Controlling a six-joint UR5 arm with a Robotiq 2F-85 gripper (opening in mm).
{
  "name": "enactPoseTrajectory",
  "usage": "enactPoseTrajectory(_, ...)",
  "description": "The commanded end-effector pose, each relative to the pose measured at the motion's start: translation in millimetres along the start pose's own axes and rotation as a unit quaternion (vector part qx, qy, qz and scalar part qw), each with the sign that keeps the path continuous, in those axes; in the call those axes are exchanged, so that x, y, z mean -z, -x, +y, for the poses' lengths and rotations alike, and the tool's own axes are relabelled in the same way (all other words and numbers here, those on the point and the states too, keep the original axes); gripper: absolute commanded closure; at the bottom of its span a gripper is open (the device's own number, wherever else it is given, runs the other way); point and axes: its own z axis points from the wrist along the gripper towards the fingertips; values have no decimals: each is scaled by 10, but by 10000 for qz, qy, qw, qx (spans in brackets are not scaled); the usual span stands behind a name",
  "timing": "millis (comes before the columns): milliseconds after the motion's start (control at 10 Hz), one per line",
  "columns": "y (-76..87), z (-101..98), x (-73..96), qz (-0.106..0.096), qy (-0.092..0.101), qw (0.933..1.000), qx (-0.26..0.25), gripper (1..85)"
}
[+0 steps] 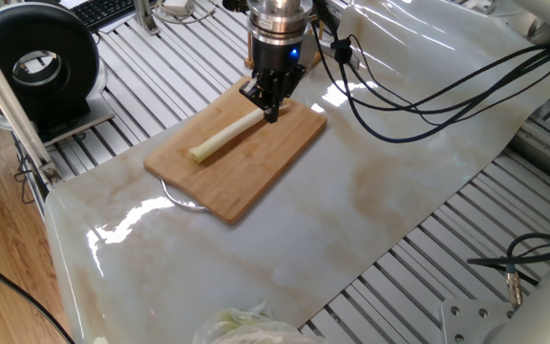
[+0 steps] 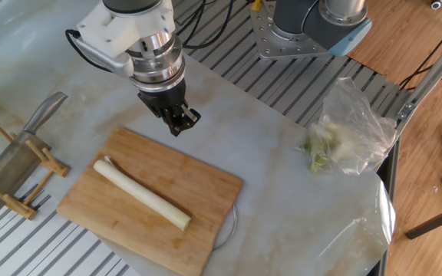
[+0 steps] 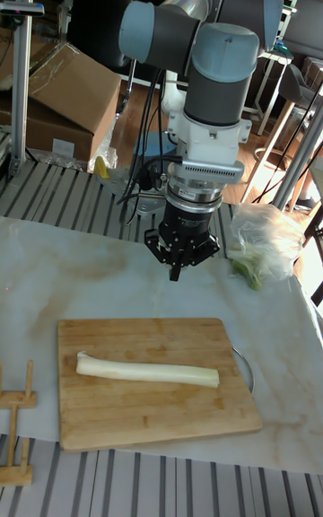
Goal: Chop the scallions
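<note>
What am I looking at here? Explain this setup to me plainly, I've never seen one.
It is one robot arm ending in a two-finger gripper, filmed by three fixed cameras: two look down at the table from different sides, and the tall one faces the arm. The gripper hangs above the table, fingers closed, holding nothing. On the marble-patterned table lies a wooden cutting board with one whole scallion on it, uncut. A cleaver sits in a wooden rack beside the board. A clear plastic bag of greens lies further off.
</note>
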Motion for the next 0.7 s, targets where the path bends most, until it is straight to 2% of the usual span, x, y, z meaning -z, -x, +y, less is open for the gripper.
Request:
enactPoseTrajectory(0, -142, -81, 19, 274, -146, 9995, 5, 847)
enactPoseTrajectory(100, -156, -1, 19, 299, 8, 9996, 0, 847)
enactPoseTrajectory(300, -45, -16, 15, 86, -22, 10000, 39, 847)
enactPoseTrajectory(600, 29, 13, 14, -55, 35, 10000, -57, 847)
